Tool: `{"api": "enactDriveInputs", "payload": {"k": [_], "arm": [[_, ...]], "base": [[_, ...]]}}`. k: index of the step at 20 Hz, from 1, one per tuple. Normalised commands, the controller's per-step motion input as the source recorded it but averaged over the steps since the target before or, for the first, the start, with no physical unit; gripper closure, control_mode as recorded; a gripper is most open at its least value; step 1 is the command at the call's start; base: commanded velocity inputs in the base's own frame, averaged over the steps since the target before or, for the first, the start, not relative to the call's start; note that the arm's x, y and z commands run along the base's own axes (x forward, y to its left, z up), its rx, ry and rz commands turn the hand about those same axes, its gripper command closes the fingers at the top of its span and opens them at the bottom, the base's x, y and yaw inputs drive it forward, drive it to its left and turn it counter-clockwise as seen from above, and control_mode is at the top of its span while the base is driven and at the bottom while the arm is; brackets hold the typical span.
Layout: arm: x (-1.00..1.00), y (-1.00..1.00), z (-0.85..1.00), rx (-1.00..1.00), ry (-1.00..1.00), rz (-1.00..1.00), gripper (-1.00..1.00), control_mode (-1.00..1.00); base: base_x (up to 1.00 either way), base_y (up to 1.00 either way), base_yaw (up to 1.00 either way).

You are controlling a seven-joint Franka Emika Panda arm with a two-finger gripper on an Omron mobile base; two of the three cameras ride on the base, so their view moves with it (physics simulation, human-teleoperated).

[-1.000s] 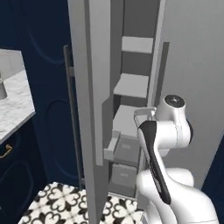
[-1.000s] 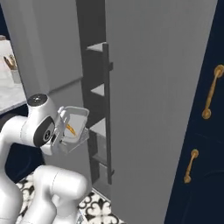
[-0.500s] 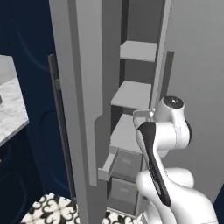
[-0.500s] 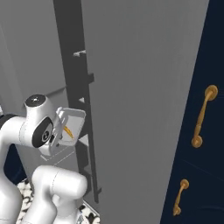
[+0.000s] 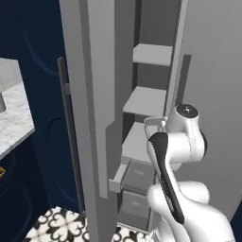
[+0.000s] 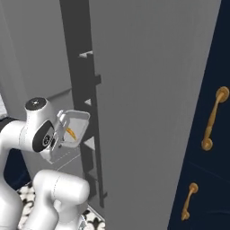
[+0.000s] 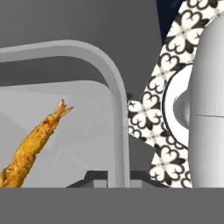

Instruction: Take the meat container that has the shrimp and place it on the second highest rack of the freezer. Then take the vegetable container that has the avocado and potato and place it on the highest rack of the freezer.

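Navy cabinets flank the open freezer [image 5: 142, 101] in the left base view. From the right base, the meat container [image 6: 77, 128] hangs beside its shelves. Hand view: gripper [image 7: 114, 178] clamped on the tray's rim, shrimp [image 7: 33, 144] inside.

The arm is rising folded at the lower left of the right base view. Its claw [image 6: 64, 122] is clamping the meat container [image 6: 77, 128] by the rim.

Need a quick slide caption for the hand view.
Gripper shut on the meat container, its shrimp lying inside, patterned floor tiles beyond.
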Motion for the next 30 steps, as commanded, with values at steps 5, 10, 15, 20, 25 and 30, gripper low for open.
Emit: {"api": "enactDriveInputs", "payload": {"k": [5, 10, 15, 20, 25, 30], "arm": [[0.0, 0.0, 0.0, 0.0, 0.0, 0.0, 1.0, 1.0], [0.11, -0.09, 0.0, 0.02, 0.0, 0.0, 1.0, -1.0], [0.7, -0.01, 0.0, 0.01, -0.01, -0.21, 1.0, -1.0], [0.89, -0.05, 0.0, 0.0, 0.0, -0.26, 1.0, -1.0], [0.66, -0.35, 0.0, 0.04, 0.0, -0.01, 1.0, -1.0], [0.52, -0.25, 0.0, 0.01, 0.0, 0.0, 1.0, -1.0]], "base": [[0.51, 0.26, 0.0], [0.14, -0.09, 0.0], [0.0, 0.0, 0.0], [0.0, 0.0, 0.0], [0.0, 0.0, 0.0], [0.0, 0.0, 0.0]]}}
